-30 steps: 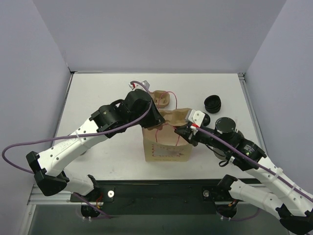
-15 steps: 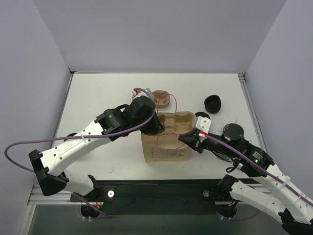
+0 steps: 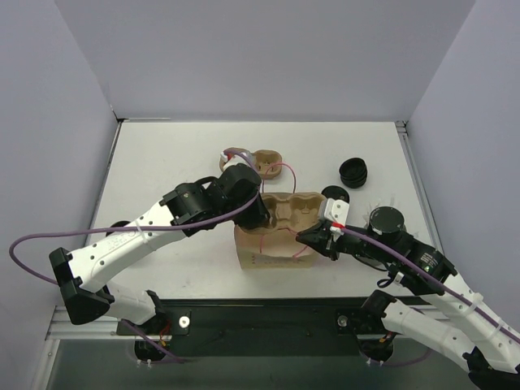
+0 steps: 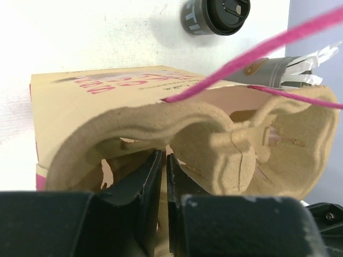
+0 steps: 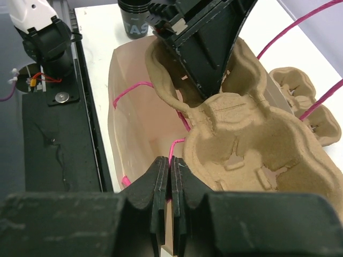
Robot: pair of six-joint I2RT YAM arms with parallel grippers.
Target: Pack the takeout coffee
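My left gripper [image 3: 262,218] is shut on the rim of a brown pulp tray [image 3: 292,207], which it holds flat over the open mouth of a brown paper bag [image 3: 276,253]. The left wrist view shows the fingertips pinching the tray's wall [image 4: 163,155]. My right gripper [image 3: 309,236] is shut on the bag's pink string handle [image 5: 179,143] at the bag's right rim. The tray's wells [image 5: 252,139] are empty. A small black round thing [image 3: 333,193] lies behind the right gripper, mostly hidden. I cannot tell if it is a coffee cup.
A second pulp tray [image 3: 268,161] lies behind the bag. A stack of black lids [image 3: 353,172] sits at the back right. A grey cylinder with lettering [image 4: 214,16] stands left of the bag near the front edge [image 5: 134,21], under my left arm.
The left gripper has brought the tray forward and laid it flat over the bag's mouth. The right gripper has shifted slightly toward the front while holding the handle.
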